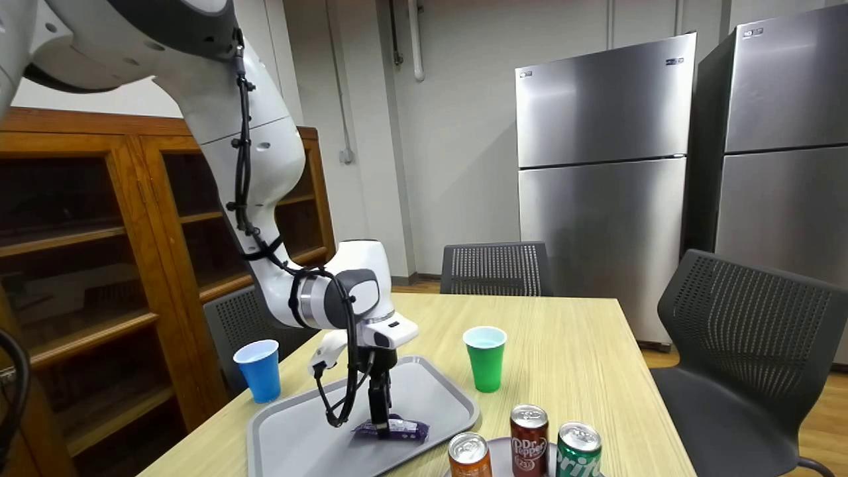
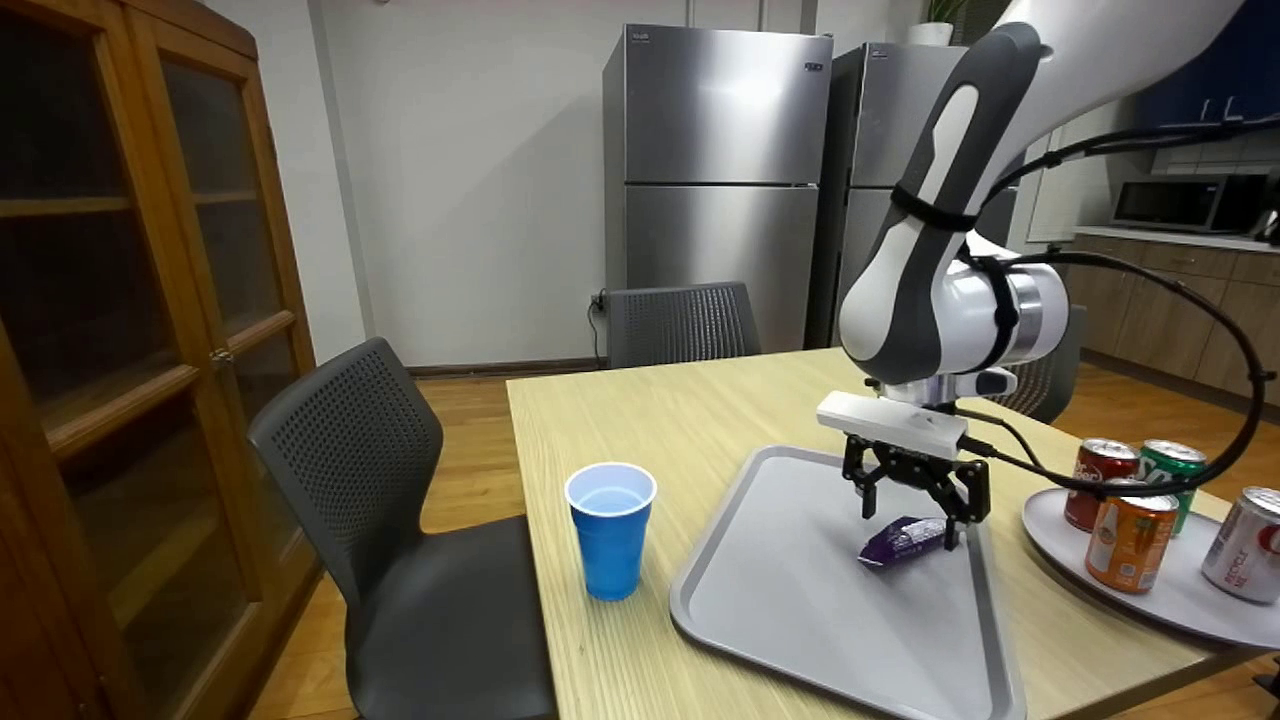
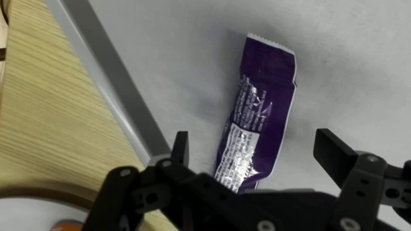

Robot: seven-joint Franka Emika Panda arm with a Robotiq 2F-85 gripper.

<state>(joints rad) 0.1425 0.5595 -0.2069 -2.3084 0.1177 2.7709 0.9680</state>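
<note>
A purple wrapped bar (image 3: 273, 102) with white print lies flat on a grey tray (image 3: 346, 73); its near end is hidden behind the gripper in the wrist view. My gripper (image 3: 252, 141) is open above it, one finger on each side of the wrapper with a gap to both, so nothing is held. Both exterior views show the gripper (image 1: 380, 424) pointing down, low over the tray (image 2: 800, 620), with the bar (image 2: 898, 543) beneath and between the fingers. How far the fingertips are from the tray surface I cannot tell.
A blue cup (image 2: 610, 540) and a green cup (image 1: 487, 361) stand on the wooden table (image 1: 563, 344) beside the tray. A round plate (image 2: 1060, 535) bearing several soda cans (image 2: 1130, 545) sits close to the tray edge. Chairs (image 1: 748, 371) surround the table.
</note>
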